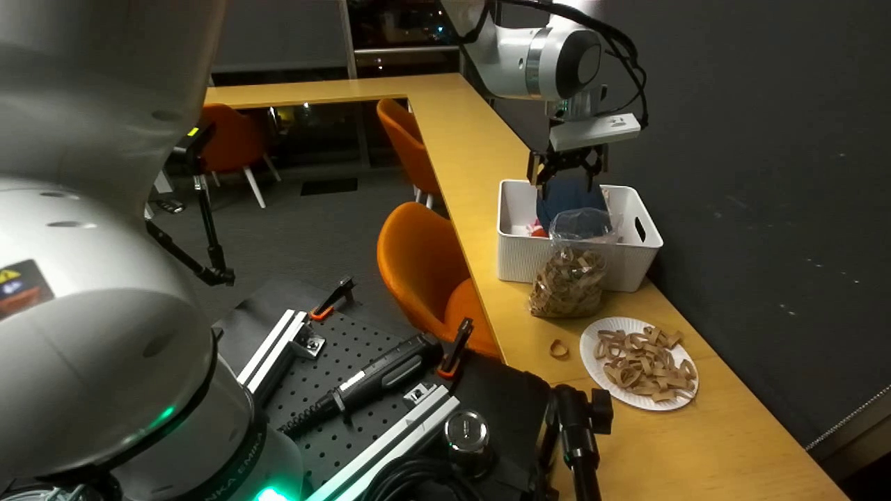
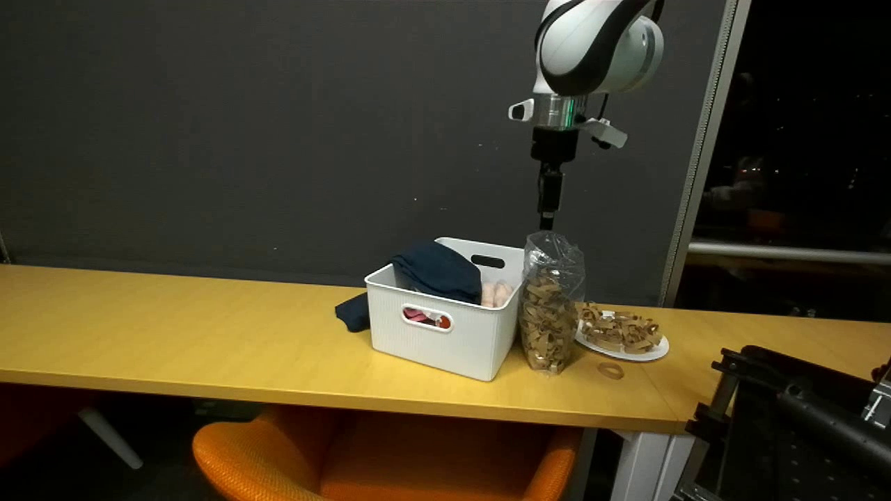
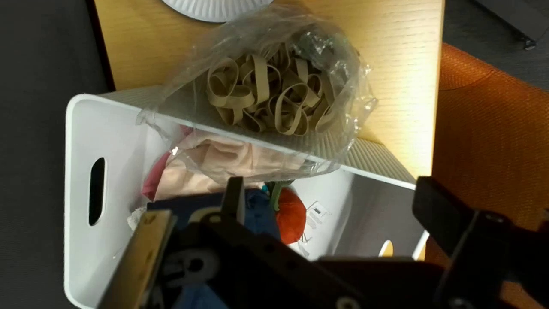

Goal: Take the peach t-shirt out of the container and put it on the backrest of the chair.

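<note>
In an exterior view, an orange chair [image 2: 240, 452] with a curved, woven-looking shell sits lower than the white container [image 2: 431, 351], on its near side. On the wood-grained table [image 2: 209, 330], a corner of dark cloth [image 2: 353, 314] shows just left of the container, which is ribbed plastic with rounded corners and oblong handle slots. Navy fabric [image 2: 438, 271] humps above its left rim; whether the dark corner belongs to it, I cannot tell. Inside the container are a round red-orange object [image 3: 292, 218] and, near its right wall, the peach t-shirt [image 2: 496, 294], smooth and crumpled. The hand [image 2: 547, 223], black and angular, hangs higher than the container's rim near its right side, its fingers [image 3: 233, 195] spread wide and gripping nothing. Just right of the container stands a crinkled clear plastic bag [image 2: 562, 257] of flat tan loops [image 2: 546, 327]. Farther right of the container lie a single tan ring [image 2: 612, 376] and a round, fluted white plate [image 2: 657, 353], heaped with more loops
</note>
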Tool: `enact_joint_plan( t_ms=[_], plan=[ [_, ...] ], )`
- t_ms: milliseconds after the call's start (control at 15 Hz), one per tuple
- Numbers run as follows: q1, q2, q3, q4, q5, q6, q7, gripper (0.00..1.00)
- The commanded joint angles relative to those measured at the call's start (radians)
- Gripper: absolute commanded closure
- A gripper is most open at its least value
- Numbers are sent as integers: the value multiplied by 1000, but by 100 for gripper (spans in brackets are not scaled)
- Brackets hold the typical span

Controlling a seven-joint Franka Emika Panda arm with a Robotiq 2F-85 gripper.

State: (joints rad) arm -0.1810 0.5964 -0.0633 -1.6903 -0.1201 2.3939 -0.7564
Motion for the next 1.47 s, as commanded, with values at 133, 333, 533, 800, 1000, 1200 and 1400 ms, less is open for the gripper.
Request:
enact_joint_plan(
  t_ms=[133, 333, 533, 800, 1000, 1200, 1400],
  plan=[
    [-34, 164, 41, 186, -58, 96, -110, 0],
    [-59, 264, 79, 300, -33, 130, -183, 0],
    [-64, 369, 98, 414, -34, 131, -229, 0],
    [-69, 506, 80, 551, -43, 133, -245, 0],
    [-78, 600, 75, 661, -44, 115, -270, 0],
    [-83, 691, 66, 773, -44, 99, -286, 0],
    [-92, 761, 69, 868, -38, 89, -312, 0]
  ],
)
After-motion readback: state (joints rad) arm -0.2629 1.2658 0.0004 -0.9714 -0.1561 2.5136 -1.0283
